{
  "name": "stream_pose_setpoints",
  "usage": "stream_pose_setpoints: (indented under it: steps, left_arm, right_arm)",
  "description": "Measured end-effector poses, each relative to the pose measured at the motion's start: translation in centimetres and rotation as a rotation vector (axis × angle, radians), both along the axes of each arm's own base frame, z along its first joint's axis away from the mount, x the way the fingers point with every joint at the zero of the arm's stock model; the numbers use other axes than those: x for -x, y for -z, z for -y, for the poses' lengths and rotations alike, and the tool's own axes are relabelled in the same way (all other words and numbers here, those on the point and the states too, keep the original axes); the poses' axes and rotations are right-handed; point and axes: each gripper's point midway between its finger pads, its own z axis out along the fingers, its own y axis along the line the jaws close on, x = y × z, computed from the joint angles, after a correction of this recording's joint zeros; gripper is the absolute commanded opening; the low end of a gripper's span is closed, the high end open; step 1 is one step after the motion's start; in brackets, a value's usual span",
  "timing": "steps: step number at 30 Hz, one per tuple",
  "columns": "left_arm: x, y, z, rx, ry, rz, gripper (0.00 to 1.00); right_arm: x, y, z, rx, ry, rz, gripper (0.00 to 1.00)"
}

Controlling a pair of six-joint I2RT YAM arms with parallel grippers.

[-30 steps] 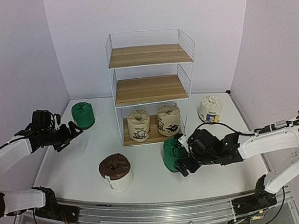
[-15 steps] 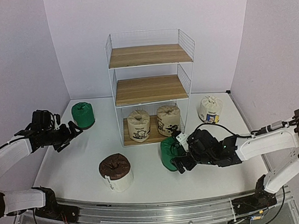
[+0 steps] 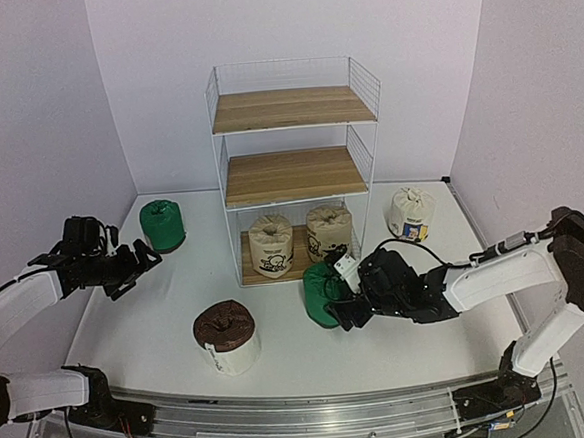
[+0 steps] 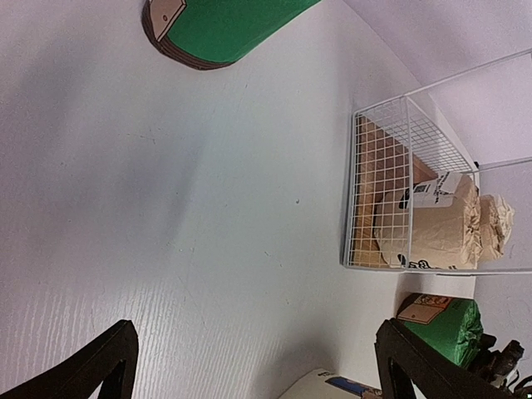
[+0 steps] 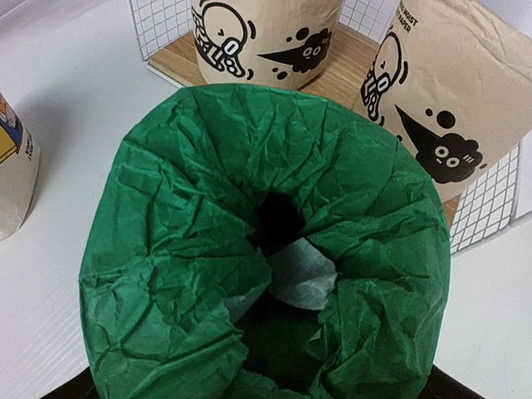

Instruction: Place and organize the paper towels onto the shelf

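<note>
A green paper towel roll [image 3: 318,295] lies tipped in front of the shelf [image 3: 294,175]. My right gripper [image 3: 338,296] reaches it from the right, jaws closing around its two sides. In the right wrist view its crumpled top [image 5: 208,208] fills the frame and hides the fingers. Two beige printed rolls [image 3: 272,244] [image 3: 330,231] stand on the bottom board. A second green roll [image 3: 162,224] stands at the far left. Just in front of it my left gripper [image 3: 140,262] hovers open over bare table, holding nothing. A brown-topped roll [image 3: 227,336] stands near the front. A white labelled roll [image 3: 411,214] stands right of the shelf.
The shelf's top and middle boards carry nothing. Its wire side panel [image 4: 391,191] faces the left gripper. Purple walls close in the table on the left, back and right. The white roll [image 5: 12,166] stands well behind and to the right of the tipped green one.
The right gripper has slid left toward the shelf front, moving the green roll with it, and its jaws have narrowed onto the roll. The left arm has stayed still.
</note>
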Motion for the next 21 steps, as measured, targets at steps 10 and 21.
stream_pose_setpoints:
  steps: [10, 21]
  left_arm:
    - [-0.2, -0.9, 0.0, -0.004, 0.005, 0.006, 1.0]
    - [-0.4, -1.2, 0.0, -0.004, 0.005, 0.014, 1.0]
  right_arm:
    - [-1.3, 0.0, -1.5, -0.027, -0.006, 0.024, 0.39]
    - [-1.2, -0.4, -1.5, -0.047, 0.004, 0.001, 0.38]
